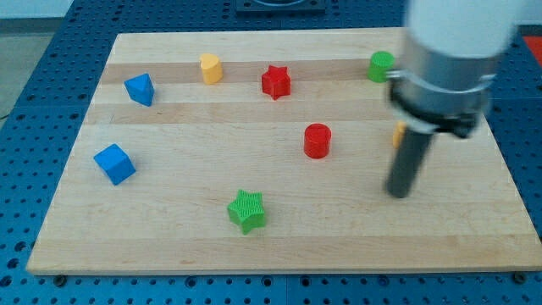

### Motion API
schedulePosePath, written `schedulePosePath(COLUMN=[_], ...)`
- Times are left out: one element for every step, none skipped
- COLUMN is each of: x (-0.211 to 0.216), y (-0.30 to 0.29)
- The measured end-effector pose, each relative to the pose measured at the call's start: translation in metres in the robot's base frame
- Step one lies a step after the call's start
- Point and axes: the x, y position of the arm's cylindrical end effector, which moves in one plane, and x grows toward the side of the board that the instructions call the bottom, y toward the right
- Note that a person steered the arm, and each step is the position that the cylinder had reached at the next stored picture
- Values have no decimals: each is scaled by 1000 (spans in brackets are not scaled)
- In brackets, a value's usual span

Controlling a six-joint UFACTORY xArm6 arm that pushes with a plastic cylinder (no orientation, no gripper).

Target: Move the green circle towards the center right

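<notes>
green circle (381, 64) is seen near the table's top right corner, not yet pushed; no gripper is fitted, and my tip (398, 193) is placed well below it, apart.

My tip (398, 194) hangs upright below the blurred arm (449, 51).

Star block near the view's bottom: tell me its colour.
Green. The green star shows clearly in the camera view, well left of my tip.

One high, near view angled down over the whole wooden board (279, 246).
</notes>
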Motion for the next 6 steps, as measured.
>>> schedulePosePath(x=[-34,-99,-202,-291,-314,-299], y=[90,142,142,110,5,-70])
